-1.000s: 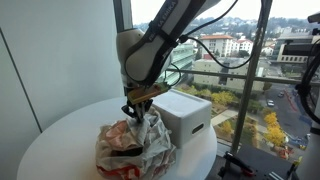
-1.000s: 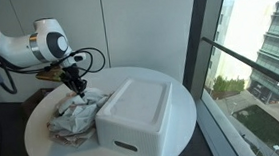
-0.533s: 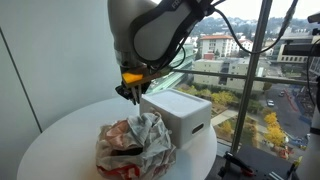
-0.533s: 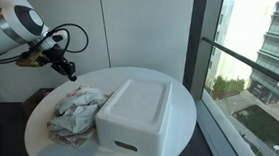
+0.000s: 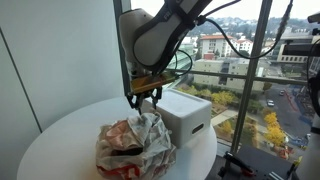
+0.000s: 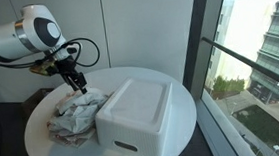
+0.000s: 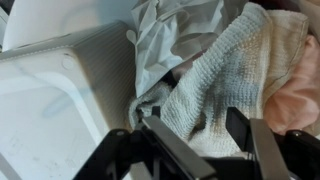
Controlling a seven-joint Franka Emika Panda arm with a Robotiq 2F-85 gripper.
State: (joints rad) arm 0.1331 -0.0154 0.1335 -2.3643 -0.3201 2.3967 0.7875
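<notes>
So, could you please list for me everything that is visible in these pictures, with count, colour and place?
heap of cloths in a plastic bag: one; white, grey and pink, with some red; on the table, against the box
box: one; white, lid closed; on the table, on the window side of the heap
table: one; white, round; next to the window
window: one large glass wall; buildings and trees outside
arm: one; white; above the table
tool: one; black, fingers apart; just over the heap, near the box edge; contact cannot be told
</notes>
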